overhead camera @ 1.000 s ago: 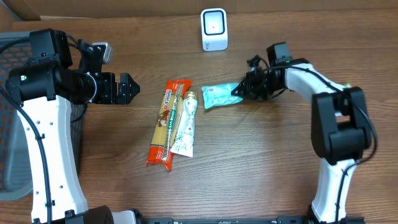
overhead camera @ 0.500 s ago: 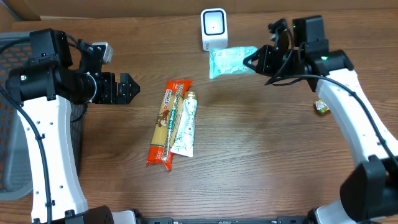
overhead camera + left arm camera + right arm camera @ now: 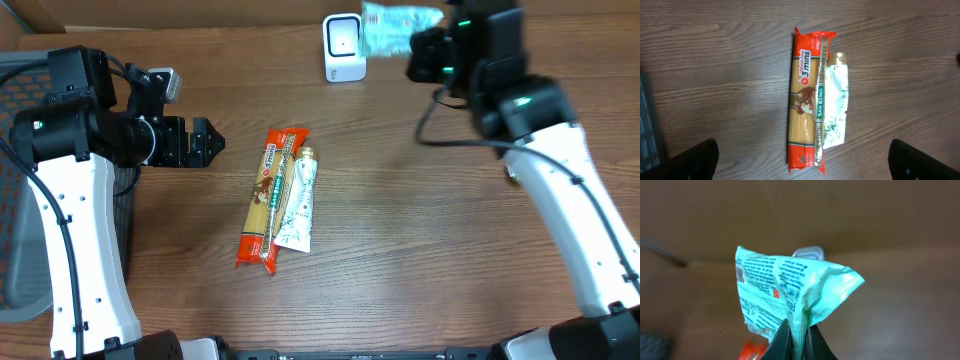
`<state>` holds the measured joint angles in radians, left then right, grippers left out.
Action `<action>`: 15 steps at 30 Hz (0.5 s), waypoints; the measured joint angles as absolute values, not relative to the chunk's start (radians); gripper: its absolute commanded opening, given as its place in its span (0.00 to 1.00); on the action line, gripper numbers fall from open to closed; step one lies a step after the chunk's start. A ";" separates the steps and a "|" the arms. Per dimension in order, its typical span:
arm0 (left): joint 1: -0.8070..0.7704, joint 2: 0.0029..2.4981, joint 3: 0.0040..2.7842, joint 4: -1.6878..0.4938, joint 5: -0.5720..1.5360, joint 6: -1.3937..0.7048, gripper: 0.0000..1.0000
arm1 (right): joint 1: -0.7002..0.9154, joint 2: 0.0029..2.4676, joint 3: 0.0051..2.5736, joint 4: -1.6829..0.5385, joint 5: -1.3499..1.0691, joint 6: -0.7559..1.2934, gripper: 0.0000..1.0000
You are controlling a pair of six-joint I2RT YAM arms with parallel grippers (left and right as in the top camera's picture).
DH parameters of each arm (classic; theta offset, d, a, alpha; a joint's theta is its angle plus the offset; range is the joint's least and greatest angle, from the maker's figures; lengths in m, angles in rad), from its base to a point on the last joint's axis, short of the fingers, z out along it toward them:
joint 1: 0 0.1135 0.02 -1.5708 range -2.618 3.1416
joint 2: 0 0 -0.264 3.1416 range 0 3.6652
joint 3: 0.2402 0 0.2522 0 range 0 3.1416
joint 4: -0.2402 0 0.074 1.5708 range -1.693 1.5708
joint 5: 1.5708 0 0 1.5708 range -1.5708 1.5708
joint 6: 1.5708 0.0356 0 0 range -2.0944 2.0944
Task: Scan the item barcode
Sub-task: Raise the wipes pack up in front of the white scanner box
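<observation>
I have the right gripper point(image 3: 418, 45) raised at the top of the overhead frame, right of centre. Its jaws are pressed together on one edge of the teal packet point(image 3: 398, 18). In the right wrist view the fingertips point(image 3: 782, 341) meet at the bottom centre, and the packet point(image 3: 790, 292) fans upward from them, crumpled, with its printed side facing the camera. The white scanner point(image 3: 344, 47) stands at the top centre of the overhead frame, just left of the packet. In the wrist view I only see a sliver of it point(image 3: 807, 252) behind the packet's upper edge.

The left gripper point(image 3: 207, 141) sits at the left of the overhead frame with its jaws spread wide and nothing between them. In the left wrist view its fingers point(image 3: 695, 159) show only in the two bottom corners. Between them on the wooden table point(image 3: 420, 260) lie an orange spaghetti pack point(image 3: 807, 100) and, touching its right side, a white and green tube point(image 3: 837, 107). A dark mesh basket point(image 3: 18, 110) fills the far left edge.
</observation>
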<state>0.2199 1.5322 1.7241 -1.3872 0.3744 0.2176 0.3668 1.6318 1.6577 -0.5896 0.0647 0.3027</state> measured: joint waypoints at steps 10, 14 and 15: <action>0.220 1.532 1.724 -1.387 0.375 0.218 1.00 | 0.562 1.879 1.667 -0.188 0.566 -0.340 0.04; 0.220 1.532 1.724 -1.387 0.375 0.218 1.00 | 0.565 2.006 1.666 -0.014 0.641 -0.609 0.04; 0.220 1.532 1.724 -1.388 0.375 0.218 1.00 | 0.565 2.036 1.666 0.050 0.656 -0.676 0.04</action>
<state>0.2199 1.5322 1.7241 -1.3876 0.3748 0.2176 0.5648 2.0361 1.6661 0.0502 0.6563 -0.6758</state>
